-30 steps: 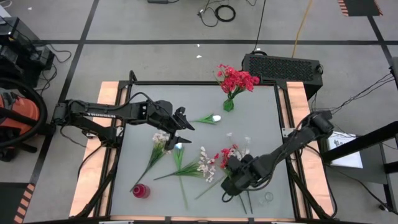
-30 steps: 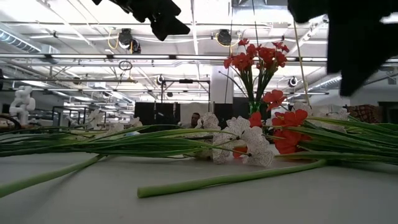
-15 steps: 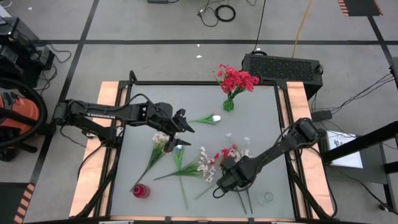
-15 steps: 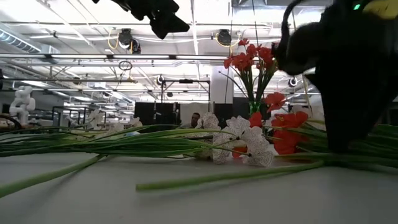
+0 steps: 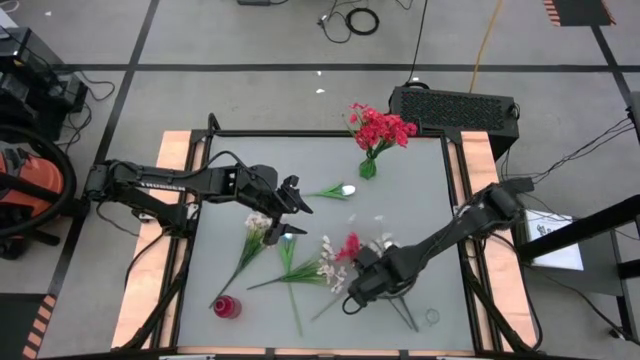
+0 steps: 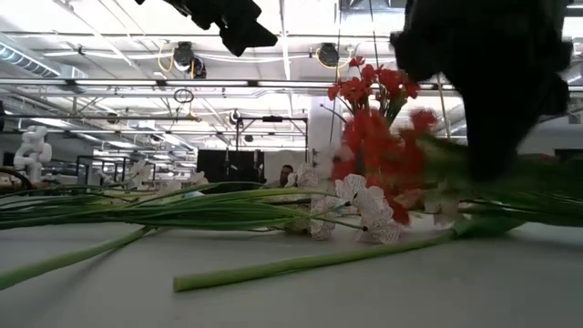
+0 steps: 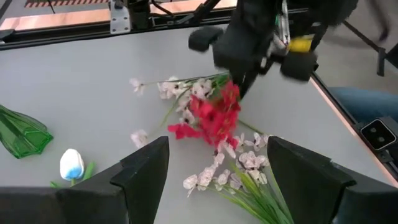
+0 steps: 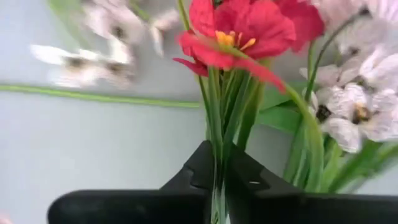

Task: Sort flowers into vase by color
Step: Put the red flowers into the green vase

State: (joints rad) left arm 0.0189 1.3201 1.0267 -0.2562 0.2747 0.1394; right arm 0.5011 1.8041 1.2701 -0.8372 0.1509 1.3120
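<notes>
A red flower (image 5: 349, 246) near the table's front middle has my right gripper (image 5: 357, 290) shut on its green stems; its blossom (image 8: 249, 28) stands up in front of the fingers. Pale pink-white sprays (image 5: 328, 265) lie on the table beside it. My left gripper (image 5: 290, 210) hangs open above the table's middle left, over white blossoms (image 5: 258, 225), touching nothing. A white tulip-like bud (image 5: 345, 190) lies farther back. A green vase (image 5: 368, 168) at the back holds red flowers (image 5: 378, 128). My right gripper pinches a thin bundle of the red flower's green stems (image 8: 219, 134) between its two fingers, a little below the blossom. The fingers lie across the stems. The blossom end (image 6: 383, 150) is raised off the table; the gripper hides the lower stem.
A small red vase (image 5: 227, 307) stands at the front left and a clear glass one (image 5: 431, 318) at the front right. Long green stems (image 6: 137, 214) sprawl across the table's middle. A black box (image 5: 455, 105) sits behind the far edge.
My right gripper has come down toward the near left and shut on the red flower's stems. The red blossom, which lay flat among the pale sprays, now stands raised off the table and sits a little farther left.
</notes>
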